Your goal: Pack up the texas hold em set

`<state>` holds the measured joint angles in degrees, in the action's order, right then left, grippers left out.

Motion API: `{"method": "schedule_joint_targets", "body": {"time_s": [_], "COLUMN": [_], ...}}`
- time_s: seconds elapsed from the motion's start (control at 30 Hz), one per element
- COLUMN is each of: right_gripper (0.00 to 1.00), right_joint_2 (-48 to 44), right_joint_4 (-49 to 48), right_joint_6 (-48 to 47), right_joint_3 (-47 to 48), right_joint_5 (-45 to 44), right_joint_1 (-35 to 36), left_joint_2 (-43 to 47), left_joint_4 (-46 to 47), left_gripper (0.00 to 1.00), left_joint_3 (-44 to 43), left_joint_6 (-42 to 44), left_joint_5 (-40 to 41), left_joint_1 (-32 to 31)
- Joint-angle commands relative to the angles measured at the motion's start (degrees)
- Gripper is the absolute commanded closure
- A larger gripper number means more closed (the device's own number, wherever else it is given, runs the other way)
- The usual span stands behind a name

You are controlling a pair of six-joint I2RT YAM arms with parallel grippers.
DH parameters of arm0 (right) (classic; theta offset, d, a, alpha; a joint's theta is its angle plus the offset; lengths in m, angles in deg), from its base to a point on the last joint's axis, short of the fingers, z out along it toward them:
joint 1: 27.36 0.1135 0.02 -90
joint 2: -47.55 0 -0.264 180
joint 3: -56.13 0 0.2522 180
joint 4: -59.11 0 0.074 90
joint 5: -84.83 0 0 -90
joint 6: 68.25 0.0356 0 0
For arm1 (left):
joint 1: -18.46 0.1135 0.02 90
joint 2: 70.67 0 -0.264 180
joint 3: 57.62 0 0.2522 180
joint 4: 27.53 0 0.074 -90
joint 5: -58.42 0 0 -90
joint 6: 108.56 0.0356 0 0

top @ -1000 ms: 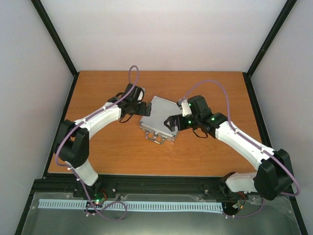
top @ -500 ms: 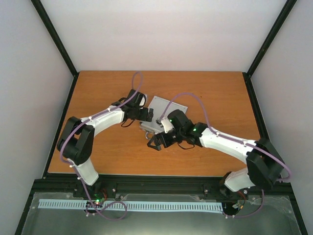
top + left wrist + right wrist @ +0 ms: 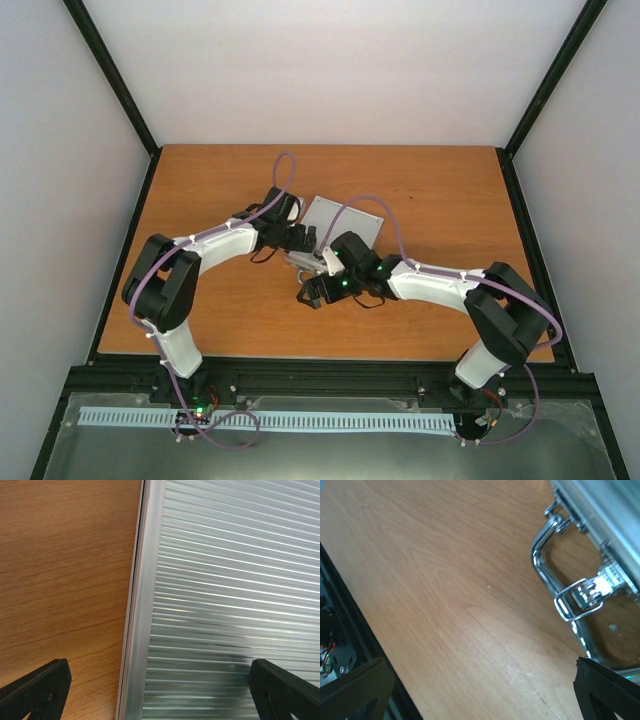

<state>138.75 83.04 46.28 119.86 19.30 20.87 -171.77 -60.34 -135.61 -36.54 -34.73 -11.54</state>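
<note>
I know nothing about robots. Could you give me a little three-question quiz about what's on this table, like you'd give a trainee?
1. True or false: the silver case on the table lies with its lid open.
2. What does the camera on the right hand show at the case's edge? A) a metal handle and a clasp; B) a stack of chips; C) a deck of cards.
3. Are the fingers of the left hand and the right hand spread apart or pinched together?

Key: 1 false, the lid is down. 2 A. 3 spread apart on both; neither holds anything.
</note>
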Motion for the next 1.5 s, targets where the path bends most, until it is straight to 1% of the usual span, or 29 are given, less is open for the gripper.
{"method": "schedule_joint_targets", "body": {"time_s": [0.0,0.2,0.47,0.67,0.83,1.0,1.17,1.37,1.47], "right_gripper": [0.0,0.0,0.0,0.0,0.0,0.0,0.0,0.0,0.0], "right_joint_2": [0.83,3.53,5.99,6.22,9.98,12.69,12.82,14.09,14.76], "right_joint_4": [-4.57,-6.9,-6.24,-1.39,4.27,5.23,6.63,10.37,9.81], "right_joint_6": [2.37,4.44,5.78,7.1,8.02,9.95,12.07,13.81,14.03], "right_joint_3": [-0.24,0.57,2.28,4.52,9.17,10.24,9.96,12.01,11.51], "right_joint_5": [-5.76,-8.36,-10.45,-18.07,-22.78,-22.42,-23.62,-23.79,-22.95], "right_joint_1": [0.66,0.81,1.47,2.66,4.17,4.42,4.41,4.42,4.42], "left_joint_2": [-1.26,-1.27,-1.26,-1.21,-1.21,-0.49,0.14,0.32,0.48], "left_joint_4": [-0.42,-0.9,-1.17,-1.24,-1.03,-0.77,-0.49,-0.11,0.02], "left_gripper": [0.0,0.0,0.0,0.0,0.0,0.0,0.0,0.0,0.0], "left_joint_3": [0.88,0.56,0.77,0.94,0.93,1.58,2.32,3.04,3.35], "left_joint_6": [0.86,1.15,1.54,1.76,1.76,1.96,2.06,1.98,2.01], "left_joint_5": [0.47,0.99,1.75,2.03,2.25,2.36,2.41,2.24,2.18], "left_joint_1": [-0.32,-0.32,-0.32,-0.32,-0.32,-0.32,-0.32,-0.28,-0.32]}}
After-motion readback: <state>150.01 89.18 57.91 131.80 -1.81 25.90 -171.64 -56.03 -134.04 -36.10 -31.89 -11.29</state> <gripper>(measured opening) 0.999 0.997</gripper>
